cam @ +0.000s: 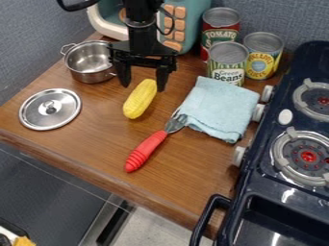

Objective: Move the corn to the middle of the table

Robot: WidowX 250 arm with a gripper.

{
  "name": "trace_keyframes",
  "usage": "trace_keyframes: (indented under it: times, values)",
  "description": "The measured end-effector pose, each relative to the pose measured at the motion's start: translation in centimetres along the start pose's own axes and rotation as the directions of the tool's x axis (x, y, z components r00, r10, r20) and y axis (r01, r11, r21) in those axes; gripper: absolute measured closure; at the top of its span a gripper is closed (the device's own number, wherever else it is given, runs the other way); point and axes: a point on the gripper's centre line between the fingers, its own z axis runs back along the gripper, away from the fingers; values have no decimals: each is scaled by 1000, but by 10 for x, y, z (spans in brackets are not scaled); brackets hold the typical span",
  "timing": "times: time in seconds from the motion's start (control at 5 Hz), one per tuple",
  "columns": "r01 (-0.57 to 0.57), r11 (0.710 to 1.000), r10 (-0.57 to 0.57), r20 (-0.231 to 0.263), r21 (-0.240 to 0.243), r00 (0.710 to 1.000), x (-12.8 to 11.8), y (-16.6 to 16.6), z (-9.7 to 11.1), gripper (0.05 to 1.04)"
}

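Claw [143, 87] is spread, hanging over far part of table [83, 144], one finger each side of the corn's far end; nothing pinched. Can't tell if either finger touches it. Corn [139, 99] lies on the wood, btwn pot & towel, tilted w/ its far end to the right, near end to the left.

Containers: metal pot [93, 77] stands upright, far left, its lid off; bare shiny metal shows inside. Lid [35, 113] lies flat, knob up, on the table nearer than the pot & a bit left, well apart from it. Three cans upright at far right, metal tops on, so contents hidden: red can [221, 37] at the back, green-labelled can [229, 75] nearer, yellow-and-blue can [260, 61] to the right.

Folded lt. blue towel [218, 105] lies nearer than the green-labelled can, right of the corn. Fork [146, 150] w/ red handle lies diagonally, handle near & left, metal head by the towel's left edge; can't tell if they touch. Teal toy oven [198, 14] w/ orange buttons sits far, behind the claw. Dark blue stove [254, 185] on the right, w/ 2 burners, white knobs on/by its left edge & a recessed tray at its near end.
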Motion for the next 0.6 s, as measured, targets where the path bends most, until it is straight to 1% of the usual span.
trace_keyframes:
  times: [0.2,0.4,0.6]
  values:
    - [8,1000,-8,-22,16,1000,2,-1,-15,83]
    - [32,999,-31,-54,31,998,2,1,-30,83]
    - [56,998,-53,-87,32,995,0,0,-39,83]
